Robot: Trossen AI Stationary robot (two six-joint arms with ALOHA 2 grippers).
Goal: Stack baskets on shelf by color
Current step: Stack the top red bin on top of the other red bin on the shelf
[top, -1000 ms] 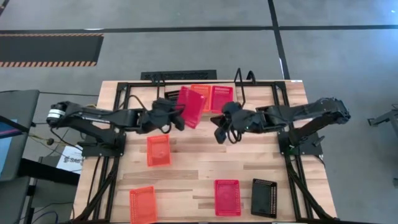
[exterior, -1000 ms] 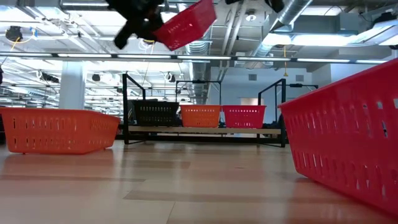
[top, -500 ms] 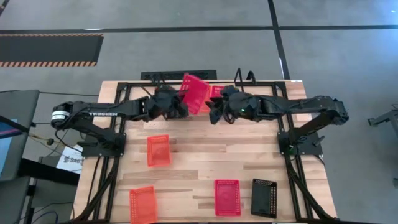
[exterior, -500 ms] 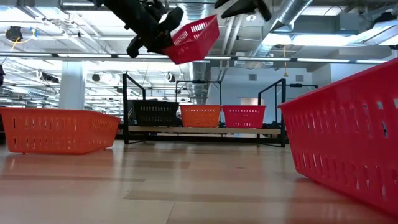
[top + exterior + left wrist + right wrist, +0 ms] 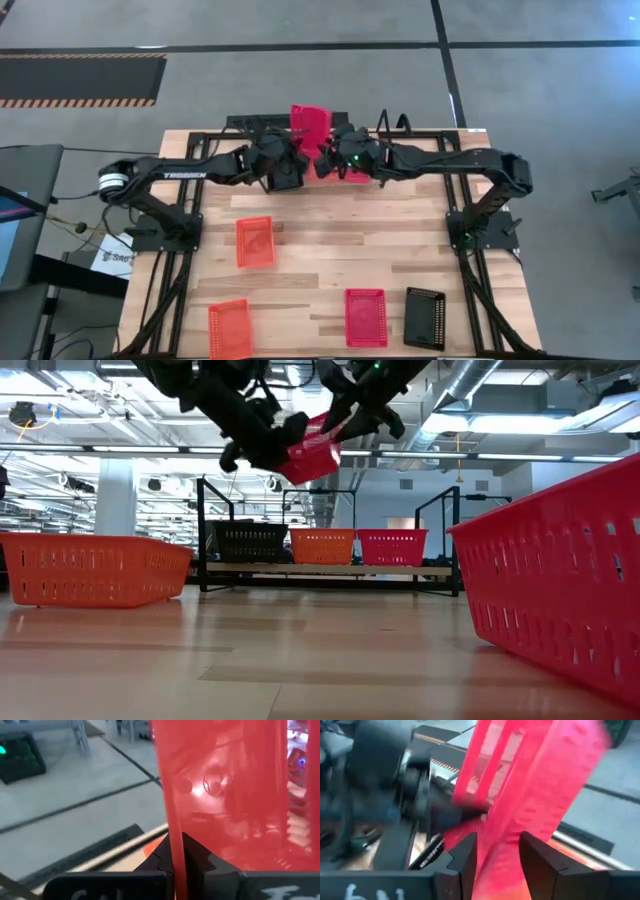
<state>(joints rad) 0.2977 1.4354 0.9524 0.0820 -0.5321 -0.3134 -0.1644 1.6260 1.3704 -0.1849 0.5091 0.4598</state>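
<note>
Seen from above, a wooden table (image 5: pixel 320 270) carries two dark arms that meet over its far edge, both at one red-pink basket (image 5: pixel 309 128) held in the air above the shelf (image 5: pixel 300 122), a low black wire rack along the table's far side. The left arm (image 5: pixel 190 172) reaches in from its side; the left gripper (image 5: pixel 290 165) has its jaws pressed together on the basket's thin wall, as the left wrist view shows with the red wall (image 5: pixel 176 820) running straight down between the dark fingers (image 5: pixel 197 862). The right arm (image 5: pixel 450 165) stretches across from the other side, and the right gripper (image 5: pixel 335 150) sits at the same basket with its jaws spread, one finger (image 5: pixel 537 857) on each side of the pink wall (image 5: pixel 540 785); whether they press on it cannot be told.

From table height, the basket (image 5: pixel 310 458) hangs tilted between the two grippers, well above three baskets standing in a row on the shelf: black (image 5: pixel 248 542), orange (image 5: pixel 322 546) and red-pink (image 5: pixel 392 547).

Four more baskets lie on the table nearer the front: an orange one (image 5: pixel 254 241) near the middle, another orange (image 5: pixel 229 328) at the front left, a red-pink one (image 5: pixel 366 317) and a black one (image 5: pixel 424 317) just beside it at the front right
</note>
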